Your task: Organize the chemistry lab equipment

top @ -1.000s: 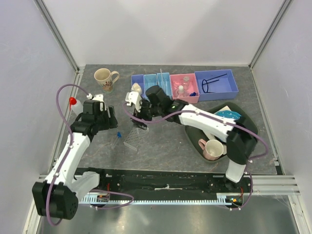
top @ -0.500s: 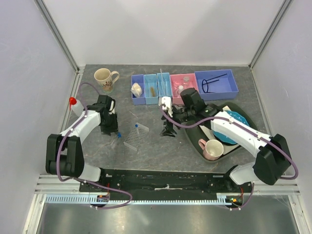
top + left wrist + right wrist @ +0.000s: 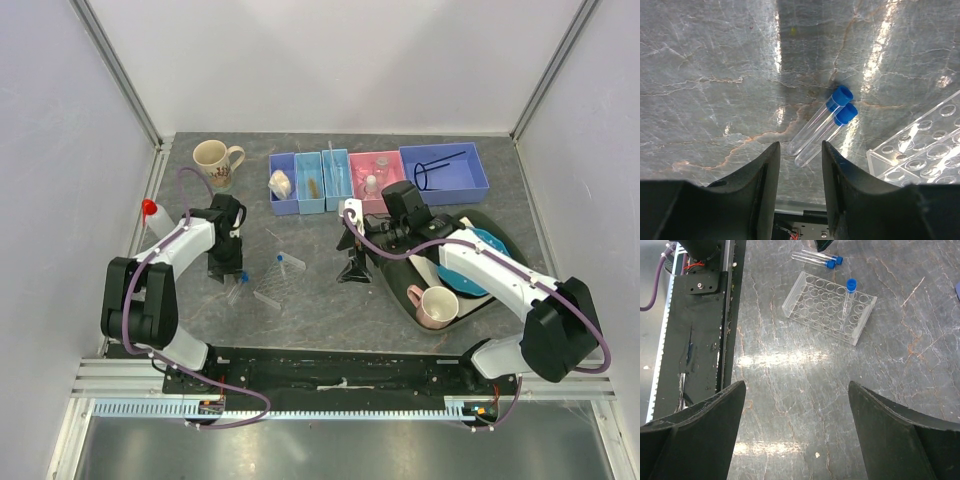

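Observation:
Two blue-capped tubes (image 3: pixel 821 126) lie side by side on the table, just ahead of my open, empty left gripper (image 3: pixel 799 167). In the top view the gripper (image 3: pixel 226 270) sits just above and left of these tubes (image 3: pixel 236 291). A clear rack (image 3: pixel 274 286) lies right of them, with one blue-capped tube (image 3: pixel 280 259) standing in it. My right gripper (image 3: pixel 352 270) is wide open and empty, right of the rack. The right wrist view shows the rack (image 3: pixel 826 308), its upright tube (image 3: pixel 849 292) and the lying tubes (image 3: pixel 816 259) ahead of that gripper (image 3: pixel 797 425).
Bins at the back hold a whitish bag (image 3: pixel 280 183), an amber stick (image 3: pixel 314 186), thin rods (image 3: pixel 336 170), white-capped bottles (image 3: pixel 372 183) and the black wire ring (image 3: pixel 432 172). A red-capped squeeze bottle (image 3: pixel 150 209) lies far left. A beige mug (image 3: pixel 214 161) stands at the back left. A pink mug (image 3: pixel 437 305) and a blue plate (image 3: pixel 472 248) sit on a dark tray.
My right gripper left a tube standing in the rack and pulled back to the right. My left gripper swung down towards the two lying tubes.

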{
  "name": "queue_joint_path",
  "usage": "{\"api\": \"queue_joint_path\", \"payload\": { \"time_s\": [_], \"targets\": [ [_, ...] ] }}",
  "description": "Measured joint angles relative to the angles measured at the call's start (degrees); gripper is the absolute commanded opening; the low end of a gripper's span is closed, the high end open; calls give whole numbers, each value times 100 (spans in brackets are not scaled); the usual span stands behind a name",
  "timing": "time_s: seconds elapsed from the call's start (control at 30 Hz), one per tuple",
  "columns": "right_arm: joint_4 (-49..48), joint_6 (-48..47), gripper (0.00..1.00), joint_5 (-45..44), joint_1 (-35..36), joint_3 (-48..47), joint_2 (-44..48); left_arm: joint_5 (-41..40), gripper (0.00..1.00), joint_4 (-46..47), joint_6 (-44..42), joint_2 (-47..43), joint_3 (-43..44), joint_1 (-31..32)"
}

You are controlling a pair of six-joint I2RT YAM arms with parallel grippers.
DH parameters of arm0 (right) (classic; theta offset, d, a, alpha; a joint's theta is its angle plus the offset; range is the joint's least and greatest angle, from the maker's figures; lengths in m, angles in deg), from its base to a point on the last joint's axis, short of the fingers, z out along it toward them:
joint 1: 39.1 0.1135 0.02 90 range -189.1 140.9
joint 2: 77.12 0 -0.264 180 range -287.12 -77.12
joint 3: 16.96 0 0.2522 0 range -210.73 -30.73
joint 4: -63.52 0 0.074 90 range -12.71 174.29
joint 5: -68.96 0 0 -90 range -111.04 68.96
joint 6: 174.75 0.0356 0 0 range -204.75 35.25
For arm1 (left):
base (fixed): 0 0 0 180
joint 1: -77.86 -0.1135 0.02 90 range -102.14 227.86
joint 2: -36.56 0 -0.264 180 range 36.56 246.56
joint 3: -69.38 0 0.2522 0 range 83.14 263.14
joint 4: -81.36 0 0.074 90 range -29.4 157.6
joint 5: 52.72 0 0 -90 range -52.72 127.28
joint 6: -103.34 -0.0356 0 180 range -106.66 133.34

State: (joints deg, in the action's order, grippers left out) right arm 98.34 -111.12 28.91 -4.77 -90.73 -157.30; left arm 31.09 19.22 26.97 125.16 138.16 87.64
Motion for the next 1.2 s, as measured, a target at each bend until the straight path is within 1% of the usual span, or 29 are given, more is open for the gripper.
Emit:
{"api": "queue_joint_path", "payload": {
  "time_s": [0.47,0.57,0.6,0.67,0.7,0.73,0.77,0.83,0.87,0.9,1.03,1.1,1.2],
  "targets": [
    [0,-96,91,63,-186,63,179,-129,47,-85,0,-37,37,-2],
    [0,-109,92,63,-225,66,203,-151,50,-66,0,-236,39,-2],
    [-2,-114,92,61,-232,70,212,-164,55,-39,4,-363,42,-7],
    [0,-127,92,57,-251,85,249,-186,59,63,20,-658,44,-28],
    [2,-136,93,48,-269,87,271,-190,64,125,39,-855,52,-57],
    [2,-138,93,22,-284,90,297,-192,67,216,57,-1075,59,-111],
    [0,-136,93,-11,-308,90,330,-192,77,345,92,-1355,70,-177],
    [-2,-133,94,-96,-365,90,387,-201,86,568,144,-1742,94,-433],
    [-4,-133,94,-136,-402,90,407,-188,93,726,188,-1956,96,-588],
    [-7,-129,94,-188,-442,90,417,-170,95,868,234,-2149,96,-765],
    [-17,-96,95,-337,-546,90,422,-33,95,1357,435,-2638,96,-1591],
    [-17,-87,95,-382,-579,90,424,63,96,1552,544,-2645,96,-1980],
    [-20,-87,95,-424,-579,90,424,157,96,1770,684,-2428,85,-2330]
  ]
}}
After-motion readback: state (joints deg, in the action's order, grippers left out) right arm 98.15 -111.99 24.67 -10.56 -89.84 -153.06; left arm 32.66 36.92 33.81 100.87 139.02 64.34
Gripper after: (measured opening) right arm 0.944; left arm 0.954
